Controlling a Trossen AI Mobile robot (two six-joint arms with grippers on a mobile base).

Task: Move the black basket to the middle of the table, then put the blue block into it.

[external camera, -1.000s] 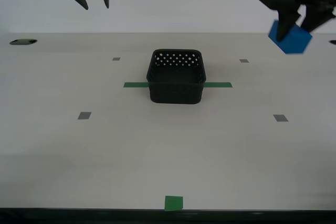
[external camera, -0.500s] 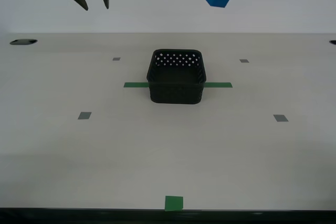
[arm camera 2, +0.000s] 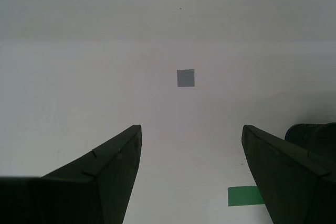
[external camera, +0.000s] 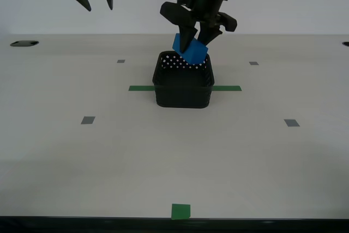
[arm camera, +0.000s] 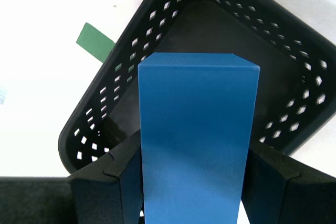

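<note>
The black basket (external camera: 182, 80) stands in the middle of the table (external camera: 174, 151), across the green tape strip (external camera: 140, 88). My first gripper (external camera: 198, 37) is shut on the blue block (external camera: 190, 50) and holds it tilted just above the basket's back edge. In the first wrist view the blue block (arm camera: 197, 135) sits between the jaws, right over the open basket (arm camera: 294, 82). My second gripper (external camera: 98, 1) hangs open and empty high at the exterior view's left; its fingers (arm camera 2: 105, 177) frame bare table.
Small grey squares (external camera: 88, 120) (external camera: 291, 123) mark the table, with one in the second wrist view (arm camera 2: 186, 77). A green square (external camera: 180, 211) lies at the front edge. A dark hole (external camera: 24, 43) sits at the back left.
My first gripper has carried the blue block from the exterior view's far right, up and leftward, then down to just above the basket. The second gripper and basket have not moved.
</note>
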